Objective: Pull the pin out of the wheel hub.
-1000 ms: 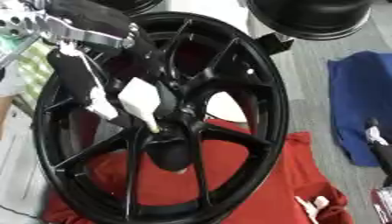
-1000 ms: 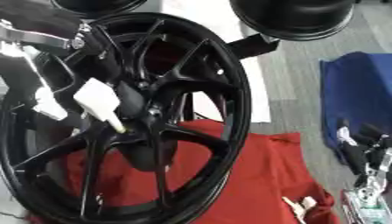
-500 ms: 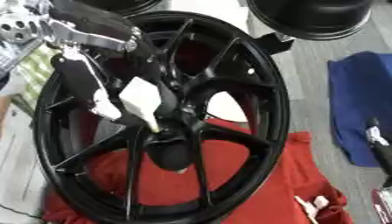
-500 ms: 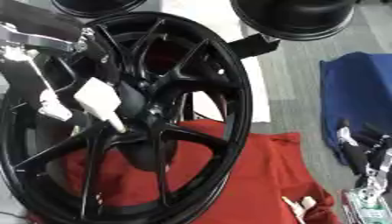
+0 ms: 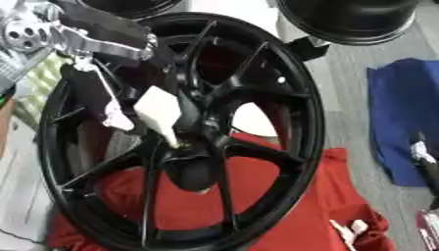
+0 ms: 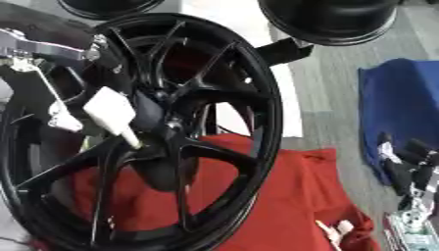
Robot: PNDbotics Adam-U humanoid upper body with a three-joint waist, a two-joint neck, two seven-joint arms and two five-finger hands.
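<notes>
Ideally, the pull should run straight along the pin's own axis, up and away from the hub, so it does not bind in its hole. From the left eye, the left robot hand (image 5: 94, 37) reaches in from the upper left, and the white pin (image 5: 159, 112) sits just below it, its narrow tip in the wheel hub (image 5: 193, 142) of the black wheel (image 5: 291, 122); whether the fingers clasp it cannot be told. From the right eye, the right robot hand (image 6: 403, 171) rests idle at the lower right, well apart, fingers relaxed, near the blue cloth (image 6: 403, 98).
</notes>
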